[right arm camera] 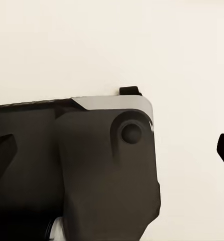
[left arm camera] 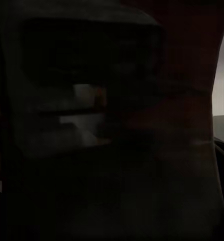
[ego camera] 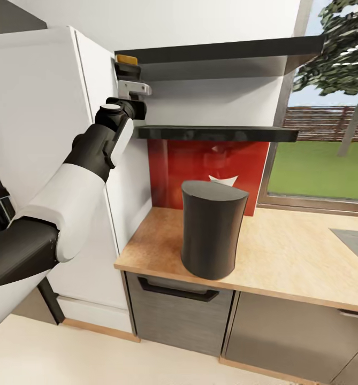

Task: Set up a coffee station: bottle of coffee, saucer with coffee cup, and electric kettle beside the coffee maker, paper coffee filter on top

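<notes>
**Bottle of coffee reached for at the shelf's inner end**

The bottle of coffee point(ego camera: 127, 65) is seen in the head view at the far left end of the kitchen shelf point(ego camera: 216, 133), tucked under the upper shelf board point(ego camera: 221, 49) and close against the tall white cabinet point(ego camera: 45, 133). Only its golden-brown cap and a little dark body are visible above the left hand point(ego camera: 131, 91). Whether that hand is clenched on the bottle or released cannot be told: the fingers are masked by the wrist, and the left wrist view is too dark to be read. The right hand's state cannot be told either; in the right wrist view dark housing is shown against a pale surface.

The bottle is judged small, rigid and light, probably smooth-sided and so liable to slip or tip. A hold across the body below the cap is advised, not on the cap itself.

Room is tight. The bottle is boxed in by the board above, the cabinet beside it and the shelf's front edge, so it is best drawn straight outward before being lowered. Below, the coffee maker point(ego camera: 212, 235) stands on the desk point(ego camera: 286, 251), with bare worktop open beside it toward the window, where the bottle could be set down without the machine being knocked.
</notes>
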Available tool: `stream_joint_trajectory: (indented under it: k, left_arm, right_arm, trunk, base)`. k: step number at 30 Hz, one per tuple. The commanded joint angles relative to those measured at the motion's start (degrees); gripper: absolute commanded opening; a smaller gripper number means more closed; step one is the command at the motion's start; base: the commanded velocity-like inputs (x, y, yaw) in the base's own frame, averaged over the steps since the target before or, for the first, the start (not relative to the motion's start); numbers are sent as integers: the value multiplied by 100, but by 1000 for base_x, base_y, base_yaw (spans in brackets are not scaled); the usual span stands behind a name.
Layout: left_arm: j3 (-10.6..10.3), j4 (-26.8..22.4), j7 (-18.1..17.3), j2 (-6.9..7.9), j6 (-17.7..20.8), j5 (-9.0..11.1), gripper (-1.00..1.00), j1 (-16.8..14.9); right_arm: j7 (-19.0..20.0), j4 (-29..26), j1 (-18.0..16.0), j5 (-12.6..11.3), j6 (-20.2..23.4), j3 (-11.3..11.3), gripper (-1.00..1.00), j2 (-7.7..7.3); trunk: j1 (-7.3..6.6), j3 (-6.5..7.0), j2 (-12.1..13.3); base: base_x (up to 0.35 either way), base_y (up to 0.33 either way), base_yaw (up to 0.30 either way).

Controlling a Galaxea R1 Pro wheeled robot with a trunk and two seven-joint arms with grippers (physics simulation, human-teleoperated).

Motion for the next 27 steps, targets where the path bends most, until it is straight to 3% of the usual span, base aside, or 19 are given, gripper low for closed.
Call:
stream_joint_trajectory:
  k: [1,27]
  left_arm:
    - [-23,-8,36,2,28,11,-100,-5]
    - [-30,-27,12,16,33,28,-100,164]
  right_arm:
    - [-18,0,-6,55,-10,-47,100,4]
    - [-6,-20,-5,46,-12,-55,100,23]
  trunk:
    - [2,-13,-12]
    - [2,-13,-12]
  base:
    - [-133,0,0]
    - [-71,0,0]
